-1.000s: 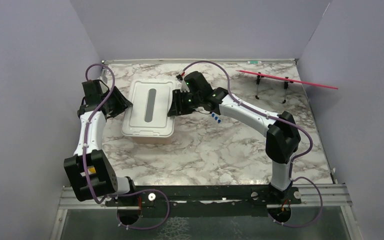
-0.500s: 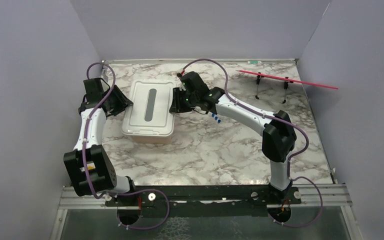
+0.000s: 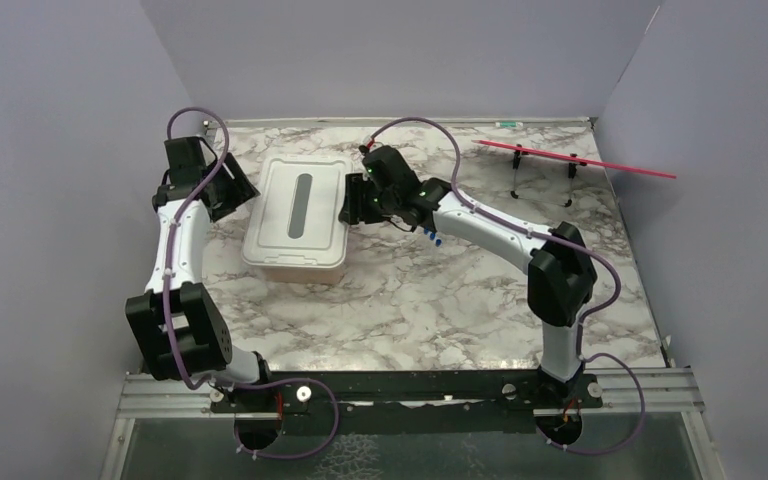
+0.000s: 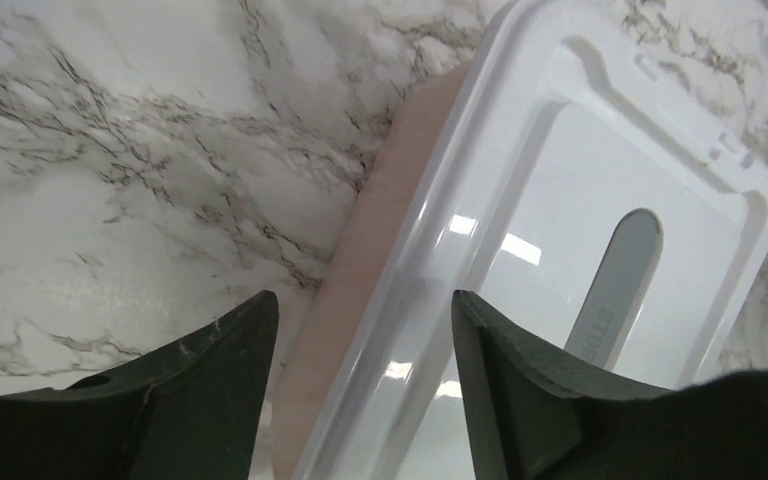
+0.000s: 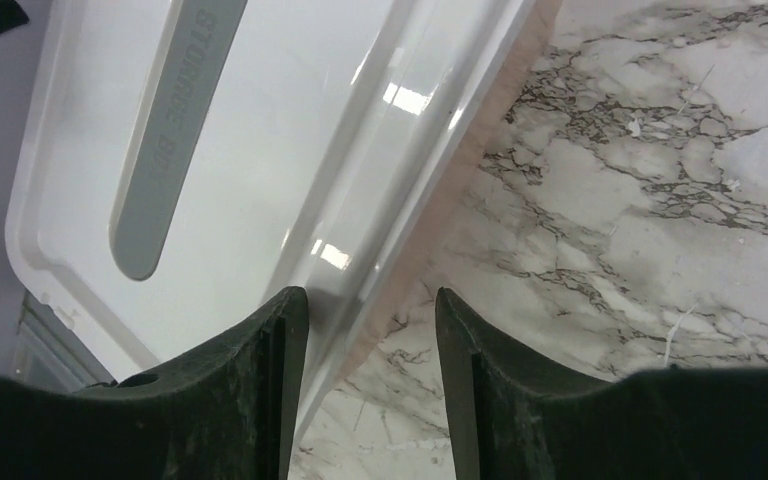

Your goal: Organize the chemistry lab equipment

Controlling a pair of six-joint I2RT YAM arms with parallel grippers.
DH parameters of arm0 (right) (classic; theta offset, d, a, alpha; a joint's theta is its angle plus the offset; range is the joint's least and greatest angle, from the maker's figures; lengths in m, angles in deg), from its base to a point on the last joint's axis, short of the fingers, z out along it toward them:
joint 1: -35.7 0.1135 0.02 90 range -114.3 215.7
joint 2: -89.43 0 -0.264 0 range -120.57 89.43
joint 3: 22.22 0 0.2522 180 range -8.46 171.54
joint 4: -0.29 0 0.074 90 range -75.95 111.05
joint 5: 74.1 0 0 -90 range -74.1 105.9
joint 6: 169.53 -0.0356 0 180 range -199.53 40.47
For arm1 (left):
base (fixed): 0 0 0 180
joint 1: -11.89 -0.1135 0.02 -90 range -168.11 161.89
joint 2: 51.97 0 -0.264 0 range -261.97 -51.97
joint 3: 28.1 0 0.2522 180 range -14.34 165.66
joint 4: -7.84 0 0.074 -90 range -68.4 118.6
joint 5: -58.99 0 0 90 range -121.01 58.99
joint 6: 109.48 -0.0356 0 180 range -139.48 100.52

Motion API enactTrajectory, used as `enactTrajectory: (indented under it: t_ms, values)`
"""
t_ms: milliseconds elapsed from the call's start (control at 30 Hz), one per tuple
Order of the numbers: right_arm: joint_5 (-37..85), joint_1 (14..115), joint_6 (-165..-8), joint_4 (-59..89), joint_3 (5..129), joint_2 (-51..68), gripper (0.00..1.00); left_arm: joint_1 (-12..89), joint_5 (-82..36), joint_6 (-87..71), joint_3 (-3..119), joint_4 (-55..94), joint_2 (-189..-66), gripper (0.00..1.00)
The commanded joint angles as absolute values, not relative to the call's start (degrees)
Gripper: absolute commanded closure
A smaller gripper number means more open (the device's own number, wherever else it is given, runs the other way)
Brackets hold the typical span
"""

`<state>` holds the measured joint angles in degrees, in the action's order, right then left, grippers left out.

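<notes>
A white lid (image 3: 300,208) with a grey slot lies shut on the pink tub (image 3: 295,275) at the left middle of the table. Of the chemistry lab equipment only blue-capped tubes (image 3: 430,236) show, on the marble under my right forearm. My left gripper (image 3: 243,190) is open at the tub's left side. In the left wrist view its gripper (image 4: 365,300) straddles the lid (image 4: 580,200) rim and the pink wall (image 4: 360,270) with gaps on both sides. My right gripper (image 3: 348,205) is open at the tub's right side. In the right wrist view its gripper (image 5: 370,295) straddles the lid (image 5: 240,150) edge.
A red rod (image 3: 570,158) rests on two black stands at the back right. Purple walls close in the table on the left, back and right. Marble surface (image 3: 440,300) stretches in front of the tub.
Both grippers' jaws have widened off the tub's sides. The left gripper has drawn a little back and to the left; the right one has shifted slightly.
</notes>
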<state>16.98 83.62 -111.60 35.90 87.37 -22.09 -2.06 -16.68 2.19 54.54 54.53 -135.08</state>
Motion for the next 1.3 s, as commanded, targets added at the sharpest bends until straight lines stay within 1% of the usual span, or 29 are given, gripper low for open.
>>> enactTrajectory:
  t_ms: [0,67,100,133,233,433,667,700,833,967,1033,1133,1267]
  values:
    - [14.0,83.2,-109.1,32.5,83.2,-17.1,0.44,-2.3,-21.9,0.2,60.8,56.5,-131.8,0.29]
    - [14.2,83.2,-109.0,32.4,82.7,-15.1,0.42,-2.2,-22.2,-0.3,62.0,57.1,-129.6,0.22]
    - [13.7,83.2,-108.9,33.0,82.4,-14.0,0.42,-2.1,-22.1,-0.7,62.0,57.2,-128.1,0.14]
    - [13.3,83.2,-108.7,33.4,81.6,-12.7,0.41,-2.0,-21.9,-0.8,61.8,57.3,-126.8,0.08]
    - [10.3,83.2,-107.8,33.5,76.1,-6.4,0.39,-0.6,-20.7,-1.6,59.9,57.1,-121.1,0.04]
    - [-2.3,83.2,-105.8,35.7,60.6,10.6,0.36,5.2,-22.7,-3.1,54.9,56.5,-109.2,0.01]
    - [-16.1,83.2,-106.9,44.1,50.8,29.2,0.35,10.3,-25.5,-5.0,54.3,60.6,-100.0,0.01]
    - [-17.2,83.2,-107.1,45.7,50.3,31.5,0.34,11.0,-26.0,-4.9,54.0,61.2,-98.9,0.01]
    - [-21.5,83.2,-107.9,52.3,50.0,40.6,0.24,13.1,-30.9,-5.1,52.9,65.4,-94.3,0.01]
    - [-27.0,83.3,-110.4,59.0,50.9,47.7,0.2,15.6,-45.0,-5.9,54.6,70.1,-90.1,0.01]
    - [-29.3,83.2,-111.3,60.9,51.0,50.8,0.19,16.5,-49.2,-6.1,55.3,71.3,-87.6,0.01]
    - [-31.0,83.2,-112.0,62.1,51.1,54.4,0.18,16.7,-50.9,-6.2,56.5,72.4,-84.9,0.01]
    - [-31.1,83.3,-112.6,62.0,51.1,56.5,0.18,17.0,-50.3,-6.1,57.7,73.0,-85.1,0.01]
